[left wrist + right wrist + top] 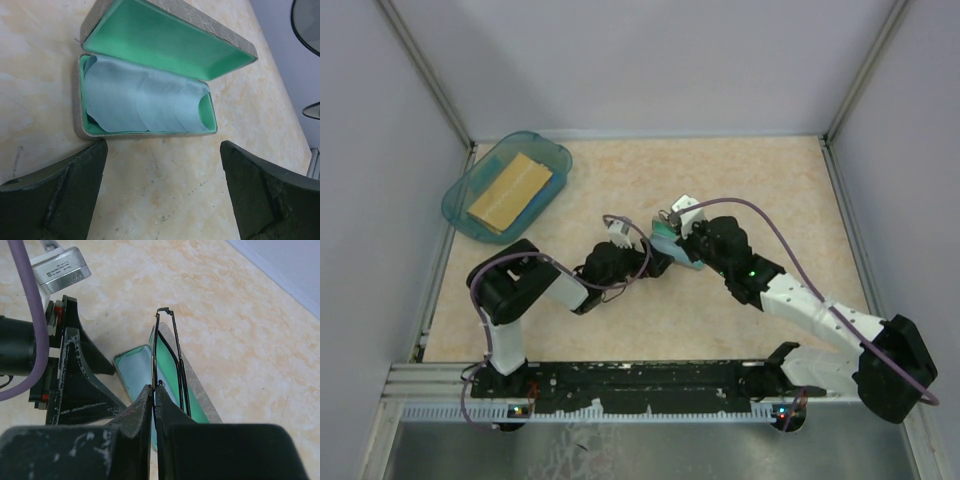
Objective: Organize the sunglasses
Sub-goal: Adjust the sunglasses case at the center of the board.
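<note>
I'm pinching the sunglasses edge-on in my right claw, shut tight on the thin frame, and hanging them over the open case mid-counter so they're lining up with its tray. My left claw is gaping wide, gripping nothing, facing the case, where a blue cloth is lying over the green lining.

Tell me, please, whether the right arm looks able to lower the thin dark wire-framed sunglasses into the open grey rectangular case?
Probably yes: the right tool, shut on the sunglasses, hangs over the open case. Only a light blue cloth lies inside; the open left tool sits alongside.
</note>
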